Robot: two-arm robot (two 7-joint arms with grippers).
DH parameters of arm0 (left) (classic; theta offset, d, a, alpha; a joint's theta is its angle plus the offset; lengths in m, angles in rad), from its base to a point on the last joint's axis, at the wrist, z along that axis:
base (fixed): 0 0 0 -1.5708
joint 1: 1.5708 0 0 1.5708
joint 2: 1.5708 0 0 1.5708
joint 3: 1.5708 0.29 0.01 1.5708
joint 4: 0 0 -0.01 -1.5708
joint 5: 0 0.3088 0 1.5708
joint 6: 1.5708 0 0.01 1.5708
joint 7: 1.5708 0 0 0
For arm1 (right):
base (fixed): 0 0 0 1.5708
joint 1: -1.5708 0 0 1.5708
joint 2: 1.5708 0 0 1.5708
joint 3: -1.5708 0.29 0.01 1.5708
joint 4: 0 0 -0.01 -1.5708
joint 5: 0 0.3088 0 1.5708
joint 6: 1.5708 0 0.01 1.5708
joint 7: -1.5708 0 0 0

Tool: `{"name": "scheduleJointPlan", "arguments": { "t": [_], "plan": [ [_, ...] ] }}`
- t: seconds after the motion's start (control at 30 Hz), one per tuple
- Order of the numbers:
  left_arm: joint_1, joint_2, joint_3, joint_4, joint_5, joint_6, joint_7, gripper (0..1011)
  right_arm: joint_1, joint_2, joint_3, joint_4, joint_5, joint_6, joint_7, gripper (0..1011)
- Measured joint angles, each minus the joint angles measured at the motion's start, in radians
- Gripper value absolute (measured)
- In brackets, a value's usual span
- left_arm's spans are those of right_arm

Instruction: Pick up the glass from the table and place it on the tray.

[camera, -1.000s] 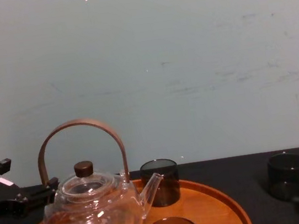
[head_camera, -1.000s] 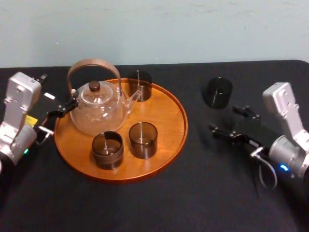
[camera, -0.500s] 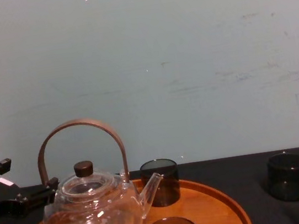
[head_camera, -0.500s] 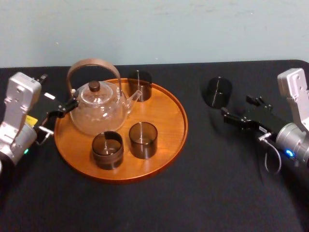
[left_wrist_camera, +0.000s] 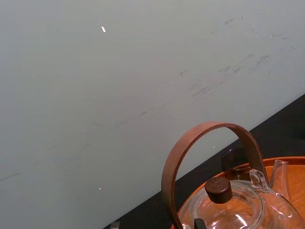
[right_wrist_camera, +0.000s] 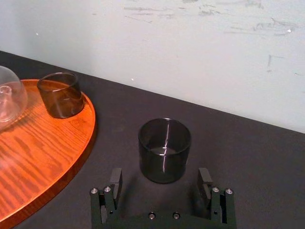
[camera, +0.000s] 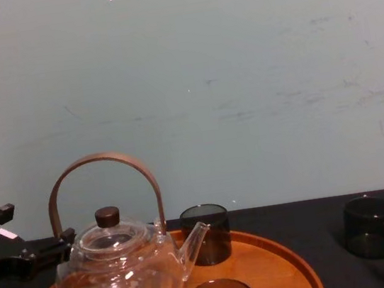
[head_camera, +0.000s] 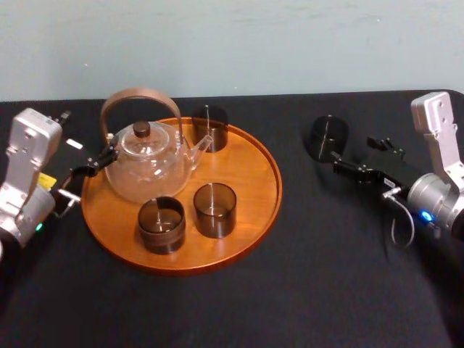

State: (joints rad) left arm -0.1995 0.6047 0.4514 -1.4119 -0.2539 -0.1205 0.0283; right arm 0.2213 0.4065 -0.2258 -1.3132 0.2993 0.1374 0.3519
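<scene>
Approach step: the right gripper (right_wrist_camera: 160,180), jaws open, sits just at the near side of the dark glass (right_wrist_camera: 164,148). The glass stands on the table (head_camera: 304,275) at the head view's upper right, apart from the tray (head_camera: 254,181). Next, it should advance to straddle the glass, then close. The left gripper (head_camera: 90,168) idles at the tray's left; it is open and empty.
</scene>
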Motion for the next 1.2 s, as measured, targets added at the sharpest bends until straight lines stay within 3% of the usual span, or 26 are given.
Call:
{"name": "scheduleJointPlan", "arguments": {
  "t": [0.53, 1.2],
  "plan": [
    [0.000, 0.000, 0.000, 0.000, 0.000, 0.000, 0.000, 1009, 0.067, -0.023, -0.017, 0.073, -0.010, 0.003, 0.008, 1003],
    [0.000, 0.000, 0.000, 0.000, 0.000, 0.000, 0.000, 1009, 0.180, -0.070, -0.039, 0.219, -0.031, 0.023, 0.009, 1002]
  ]
}}
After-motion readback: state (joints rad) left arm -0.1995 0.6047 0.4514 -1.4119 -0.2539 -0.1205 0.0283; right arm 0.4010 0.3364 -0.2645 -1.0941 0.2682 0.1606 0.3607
